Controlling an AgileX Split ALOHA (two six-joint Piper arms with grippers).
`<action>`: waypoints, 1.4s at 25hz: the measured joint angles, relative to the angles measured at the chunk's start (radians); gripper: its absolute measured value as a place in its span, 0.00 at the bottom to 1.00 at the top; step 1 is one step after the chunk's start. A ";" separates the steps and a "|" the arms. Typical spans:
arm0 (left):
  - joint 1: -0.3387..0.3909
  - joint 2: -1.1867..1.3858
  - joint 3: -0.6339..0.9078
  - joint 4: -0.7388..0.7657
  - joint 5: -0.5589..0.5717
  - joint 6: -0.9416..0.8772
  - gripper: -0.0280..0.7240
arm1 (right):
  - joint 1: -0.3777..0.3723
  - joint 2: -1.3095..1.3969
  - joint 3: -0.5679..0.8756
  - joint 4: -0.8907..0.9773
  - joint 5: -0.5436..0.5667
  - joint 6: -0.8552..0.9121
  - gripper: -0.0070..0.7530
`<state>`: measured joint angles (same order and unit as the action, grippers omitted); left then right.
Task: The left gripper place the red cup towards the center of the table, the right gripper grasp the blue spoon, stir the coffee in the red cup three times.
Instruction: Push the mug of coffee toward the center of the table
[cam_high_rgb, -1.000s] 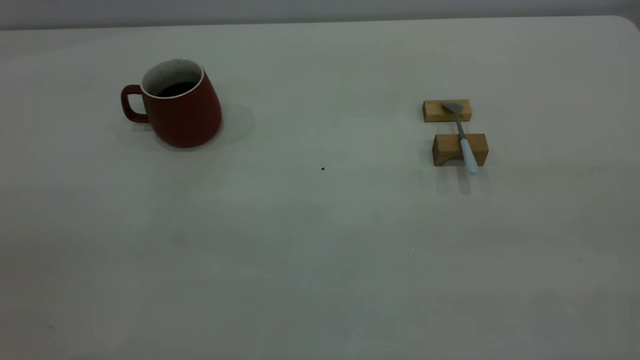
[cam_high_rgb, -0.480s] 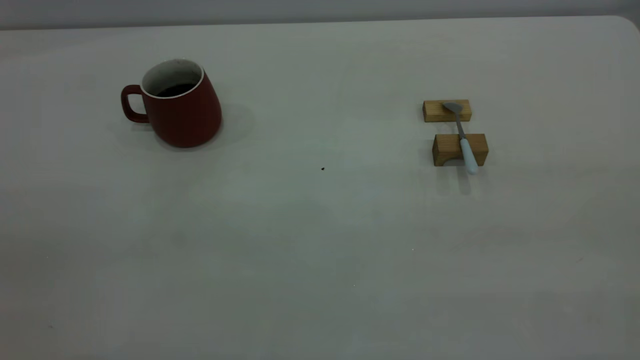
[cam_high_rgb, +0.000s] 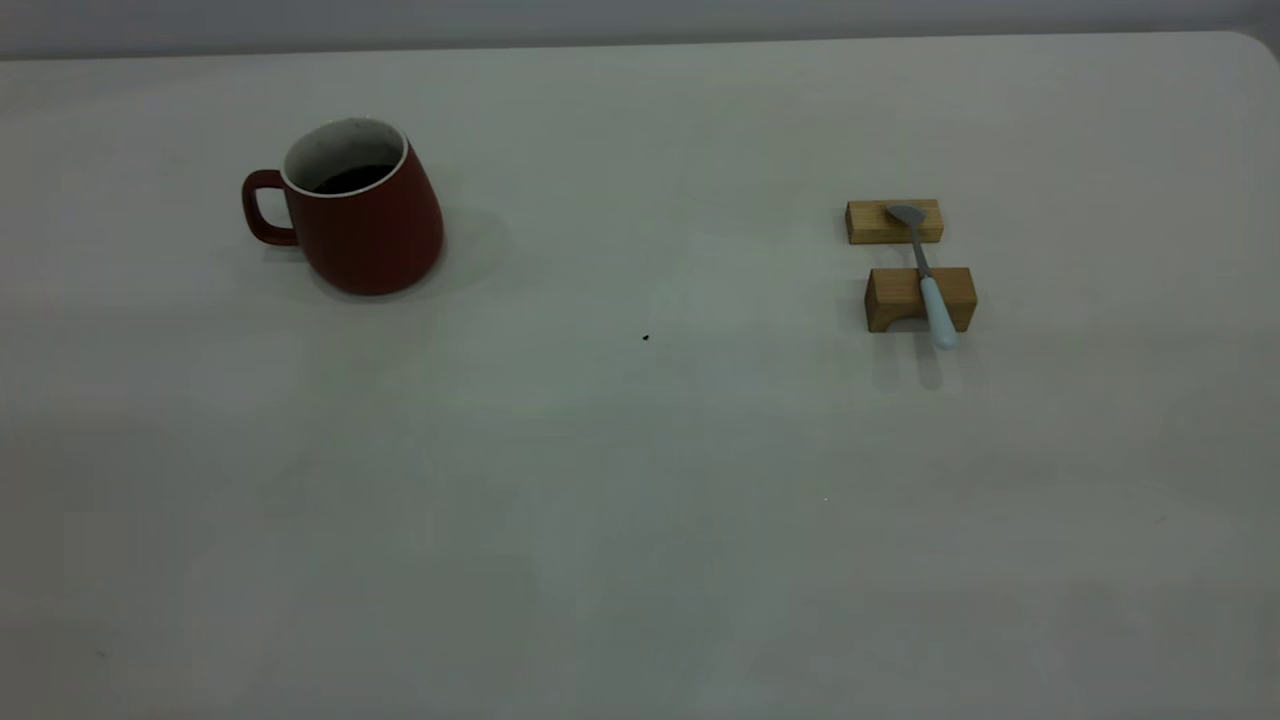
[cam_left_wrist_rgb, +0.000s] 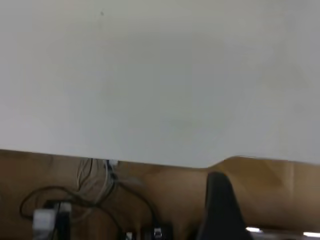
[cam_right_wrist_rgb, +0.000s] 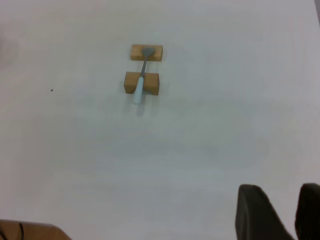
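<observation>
The red cup (cam_high_rgb: 365, 225) stands on the table (cam_high_rgb: 640, 480) at the far left, its handle pointing left and dark coffee (cam_high_rgb: 352, 178) inside. At the right, the blue spoon (cam_high_rgb: 928, 275) lies across two wooden blocks, bowl on the far one and pale handle over the near one. Neither gripper shows in the exterior view. The right wrist view looks down on the blue spoon (cam_right_wrist_rgb: 141, 82) from far off, and my right gripper (cam_right_wrist_rgb: 286, 200) is open and empty above bare table. My left gripper (cam_left_wrist_rgb: 220, 210) shows only as a dark part beyond the table's edge, with the cup out of that view.
The far block (cam_high_rgb: 893, 221) and the near block (cam_high_rgb: 918, 299) carry the spoon. A tiny dark speck (cam_high_rgb: 645, 338) marks the middle of the table. Below the table edge (cam_left_wrist_rgb: 150, 161) in the left wrist view lie cables (cam_left_wrist_rgb: 95, 195) on a brown floor.
</observation>
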<state>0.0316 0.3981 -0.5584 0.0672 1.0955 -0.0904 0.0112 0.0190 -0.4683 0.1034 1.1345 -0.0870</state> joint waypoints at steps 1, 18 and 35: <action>0.000 0.065 0.000 0.002 -0.044 0.000 0.78 | 0.000 0.000 0.000 0.000 0.000 0.000 0.32; 0.104 1.235 -0.416 0.088 -0.535 0.060 0.78 | 0.000 0.000 0.000 0.000 0.000 0.000 0.32; 0.089 1.938 -1.087 -0.329 -0.349 1.369 0.78 | 0.000 0.000 0.000 0.000 0.000 0.000 0.32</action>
<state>0.1205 2.3360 -1.6457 -0.2621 0.7461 1.2786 0.0112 0.0190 -0.4683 0.1034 1.1345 -0.0870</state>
